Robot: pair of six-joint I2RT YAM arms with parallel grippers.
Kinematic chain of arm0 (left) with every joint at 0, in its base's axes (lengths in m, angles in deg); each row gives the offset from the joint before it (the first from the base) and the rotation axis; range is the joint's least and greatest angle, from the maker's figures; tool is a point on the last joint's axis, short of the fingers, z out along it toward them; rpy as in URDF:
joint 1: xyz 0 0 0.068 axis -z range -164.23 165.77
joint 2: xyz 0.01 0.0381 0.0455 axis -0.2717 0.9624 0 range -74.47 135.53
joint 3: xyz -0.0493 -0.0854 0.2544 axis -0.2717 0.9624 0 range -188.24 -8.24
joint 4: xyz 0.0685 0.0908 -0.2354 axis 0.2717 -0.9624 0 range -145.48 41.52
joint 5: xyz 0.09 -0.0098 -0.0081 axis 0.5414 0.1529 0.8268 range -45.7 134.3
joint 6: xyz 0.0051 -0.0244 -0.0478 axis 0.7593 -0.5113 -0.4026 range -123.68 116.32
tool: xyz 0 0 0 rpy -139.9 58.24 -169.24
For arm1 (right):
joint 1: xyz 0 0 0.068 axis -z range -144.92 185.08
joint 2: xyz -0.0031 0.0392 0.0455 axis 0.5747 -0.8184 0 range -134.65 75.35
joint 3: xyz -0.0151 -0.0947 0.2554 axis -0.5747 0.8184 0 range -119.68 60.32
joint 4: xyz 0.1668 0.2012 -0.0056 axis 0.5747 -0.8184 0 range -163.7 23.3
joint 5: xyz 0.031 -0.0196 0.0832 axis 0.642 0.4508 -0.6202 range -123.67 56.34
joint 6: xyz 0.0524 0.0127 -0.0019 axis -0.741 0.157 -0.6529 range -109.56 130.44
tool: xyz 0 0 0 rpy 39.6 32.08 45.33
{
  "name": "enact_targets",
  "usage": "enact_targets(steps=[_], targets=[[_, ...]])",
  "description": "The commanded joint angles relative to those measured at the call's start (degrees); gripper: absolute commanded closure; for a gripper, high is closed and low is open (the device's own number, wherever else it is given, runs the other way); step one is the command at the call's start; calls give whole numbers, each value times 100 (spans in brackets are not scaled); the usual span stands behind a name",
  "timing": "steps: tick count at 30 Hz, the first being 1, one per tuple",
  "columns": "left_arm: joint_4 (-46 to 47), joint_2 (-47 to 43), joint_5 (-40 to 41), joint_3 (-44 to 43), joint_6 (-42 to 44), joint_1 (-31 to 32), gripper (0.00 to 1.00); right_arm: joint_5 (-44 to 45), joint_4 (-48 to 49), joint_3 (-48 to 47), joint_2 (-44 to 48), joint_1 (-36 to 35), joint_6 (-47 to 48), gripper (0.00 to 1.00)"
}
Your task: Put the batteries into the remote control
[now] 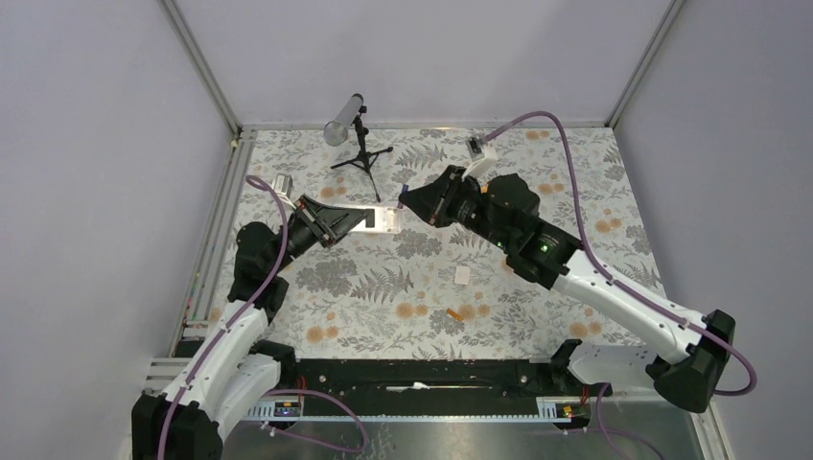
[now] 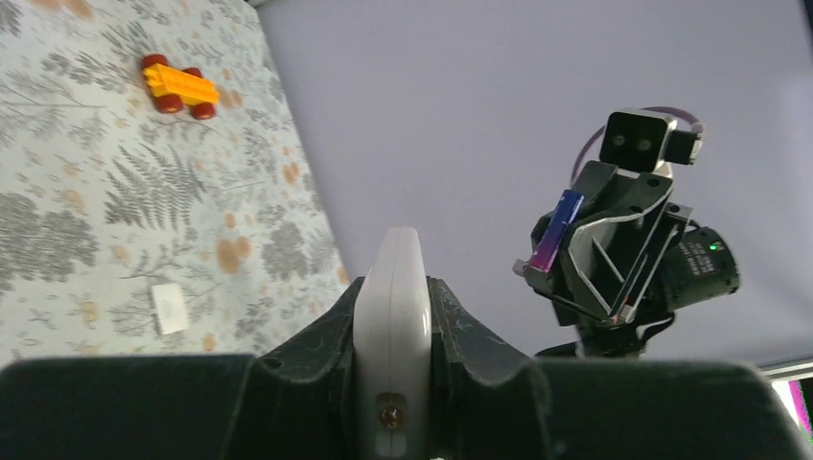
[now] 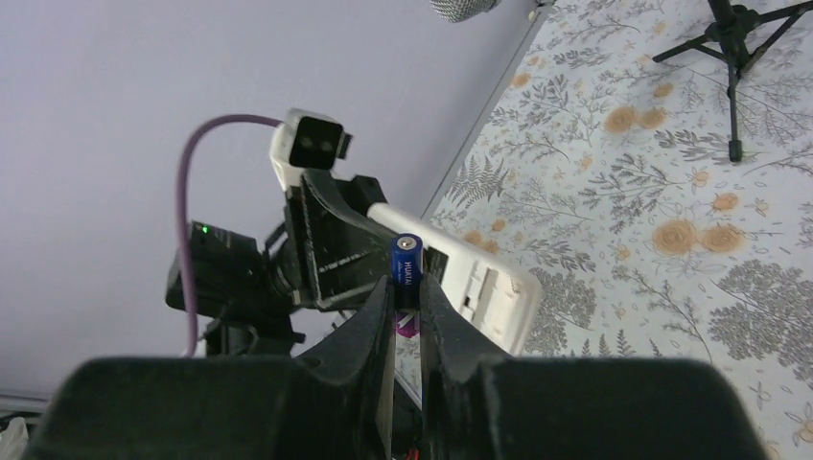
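1. The left gripper (image 1: 357, 221) has its jaws clamped on the remote control (image 1: 386, 220) – a slim white-backed handset that sticks out past the jaw tips towards the right arm
2. In the left wrist view the remote control (image 2: 393, 316) is seen edge-on: a white rounded edge, pinched between the two dark jaws
3. In the right wrist view the white face of the remote control (image 3: 470, 283) shows a recessed, ribbed section near its free end
4. The right gripper (image 1: 414, 199) has its jaws closed on the blue-purple battery (image 3: 406, 280), which stands upright between them with its metal cap at the top
5. This battery sits just beside the free end of the remote control – whether they touch cannot be told
6. The orange battery (image 1: 455, 313) lies on the fern-patterned surface (image 1: 383, 287), well apart from both grippers
7. A small white rectangular piece (image 1: 462, 275) lies on the surface near the orange battery
8. An orange toy car (image 2: 180, 88) rests on the surface in the left wrist view
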Motion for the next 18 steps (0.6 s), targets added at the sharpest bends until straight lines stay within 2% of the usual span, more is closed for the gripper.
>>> enact_targets(steps=[1, 8, 18], targets=[[1791, 80, 161, 324, -1400, 5, 100, -208, 84, -509, -415, -45, -144, 89], [2354, 212, 370, 458, -1947, 23, 100, -106, -429, -768, -552, -54, 10, 89], [2484, 367, 381, 491, -1976, 48, 100, 199, -1249, -1306, -863, -179, 671, 88]])
